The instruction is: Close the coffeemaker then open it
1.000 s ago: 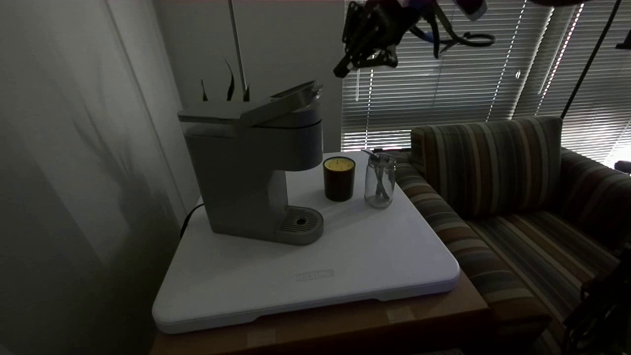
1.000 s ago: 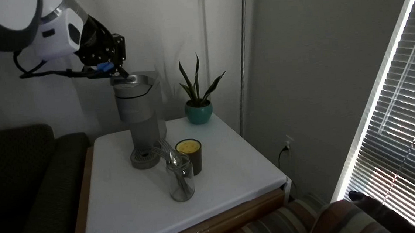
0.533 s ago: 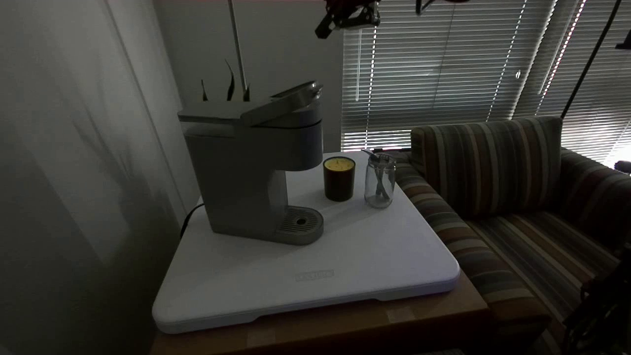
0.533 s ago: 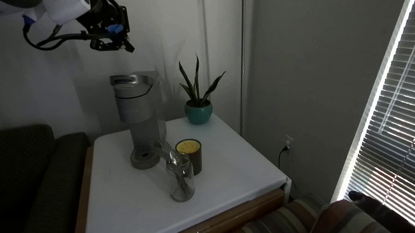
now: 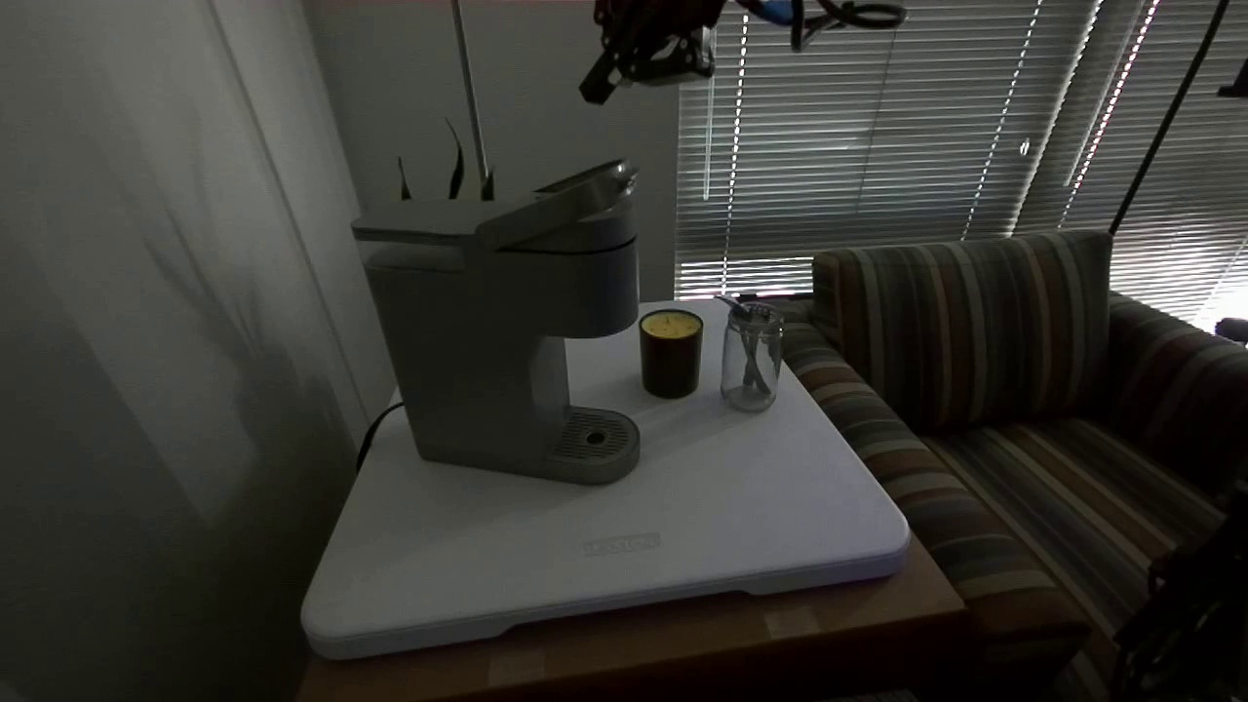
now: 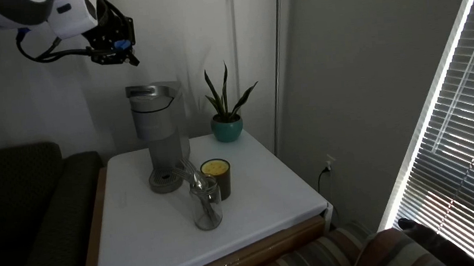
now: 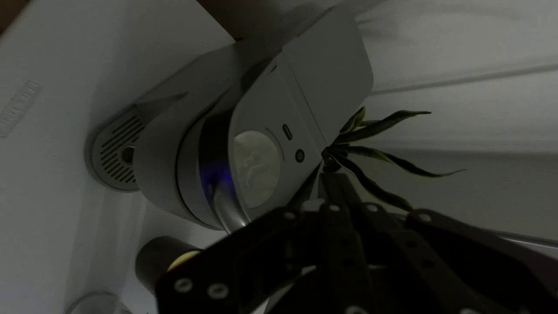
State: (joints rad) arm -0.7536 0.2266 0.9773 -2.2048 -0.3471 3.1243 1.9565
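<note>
Currently, a striped armchair [image 5: 965, 341] is standing just beside the white table [image 5: 741, 507]. On that table the grey coffeemaker [image 5: 468, 331] is standing upright, its lid [image 5: 556, 210] lying sloped over the rounded brew head [image 5: 590, 292]. A teal-potted plant [image 6: 226, 126] is growing nearby, apart from it. Above the lid the gripper [image 7: 338, 179] is hovering without touching, clenching its fingers [image 7: 330, 187] together. A glass jar [image 6: 206, 209] is standing near but apart from a dark, yellow-topped cup [image 5: 671, 359], and metal cutlery [image 6: 199, 181] is leaning inside the jar.
</note>
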